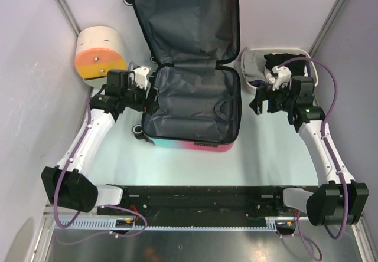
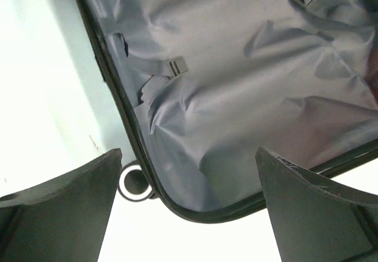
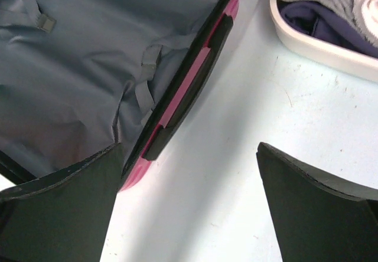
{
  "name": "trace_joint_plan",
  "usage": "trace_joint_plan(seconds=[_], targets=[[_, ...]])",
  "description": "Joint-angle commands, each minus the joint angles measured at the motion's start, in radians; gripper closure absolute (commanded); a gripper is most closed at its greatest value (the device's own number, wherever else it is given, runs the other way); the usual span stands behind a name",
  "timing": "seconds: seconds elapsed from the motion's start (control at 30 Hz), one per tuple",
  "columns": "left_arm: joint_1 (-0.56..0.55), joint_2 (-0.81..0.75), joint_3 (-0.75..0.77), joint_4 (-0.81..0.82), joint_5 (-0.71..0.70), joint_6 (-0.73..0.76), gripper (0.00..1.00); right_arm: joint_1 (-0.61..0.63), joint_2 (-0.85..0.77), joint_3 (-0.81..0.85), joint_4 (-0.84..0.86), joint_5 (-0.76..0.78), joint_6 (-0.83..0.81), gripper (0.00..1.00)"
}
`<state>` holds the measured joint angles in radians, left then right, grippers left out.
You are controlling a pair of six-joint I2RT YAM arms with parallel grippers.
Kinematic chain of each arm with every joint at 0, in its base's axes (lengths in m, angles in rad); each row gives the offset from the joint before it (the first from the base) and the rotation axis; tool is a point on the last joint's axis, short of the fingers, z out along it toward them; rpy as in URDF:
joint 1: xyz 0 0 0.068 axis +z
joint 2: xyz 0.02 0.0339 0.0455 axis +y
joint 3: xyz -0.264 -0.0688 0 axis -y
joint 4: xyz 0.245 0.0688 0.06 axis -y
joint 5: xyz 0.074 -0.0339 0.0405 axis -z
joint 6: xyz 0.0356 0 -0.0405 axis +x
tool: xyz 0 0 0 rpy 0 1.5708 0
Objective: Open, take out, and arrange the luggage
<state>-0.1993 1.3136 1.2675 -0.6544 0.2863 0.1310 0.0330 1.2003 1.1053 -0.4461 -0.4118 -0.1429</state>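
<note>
Pale worktop [image 1: 254,156] inside white walls. Luggage [image 1: 189,67] lies open at centre, near grey-lined half flat and facing up, far half raised against the back wall, nothing visible inside. Left tool [image 1: 149,92] released, jaws wide, over the near half's left rim, so it's the nearer one. Right tool [image 1: 260,101] also released, over bare worktop between the case's handle side and basin [image 3: 319,48] of folded clothes. Case lies inward of both.

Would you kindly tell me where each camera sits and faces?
Top external: overhead from behind, looking down on open luggage, both arms.
Left wrist: faces the luggage's left rim and a wheel; left fingers show.
Right wrist: faces its pink side and the basin; right fingers show.
Both wrist views share the grey lining.
</note>
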Motion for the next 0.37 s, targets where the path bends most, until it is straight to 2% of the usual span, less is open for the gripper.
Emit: trace_joint_plan(seconds=[0.0, 0.33], targets=[[0.005, -0.053, -0.034, 0.016, -0.071, -0.036, 0.00, -0.012, -0.045, -0.079, 0.062, 0.028, -0.015, 0.00], [0.005, -0.137, -0.045, 0.024, -0.128, -0.039, 0.00, 0.005, -0.143, -0.111, 0.086, 0.044, 0.014, 0.00]])
